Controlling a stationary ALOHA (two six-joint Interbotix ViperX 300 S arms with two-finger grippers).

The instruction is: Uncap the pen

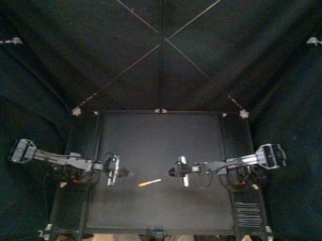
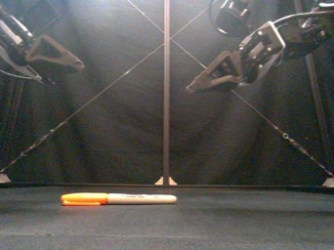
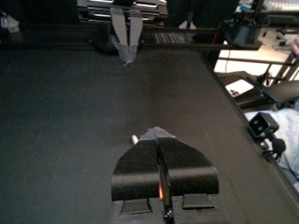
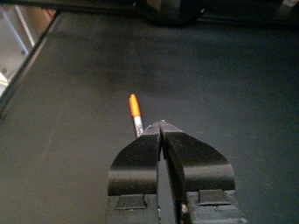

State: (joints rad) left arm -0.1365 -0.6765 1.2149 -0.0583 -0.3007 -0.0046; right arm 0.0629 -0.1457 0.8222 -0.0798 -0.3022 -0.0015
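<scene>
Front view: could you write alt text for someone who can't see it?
A marker pen with its orange cap on lies flat on the black table, with nothing touching it. The left arm and the right arm hang high above it, one at each side, jaws shut.

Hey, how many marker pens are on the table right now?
1. The pen lies flat on the table near its middle, its orange cap on and nothing touching it. No other pen seems hidden.
</scene>
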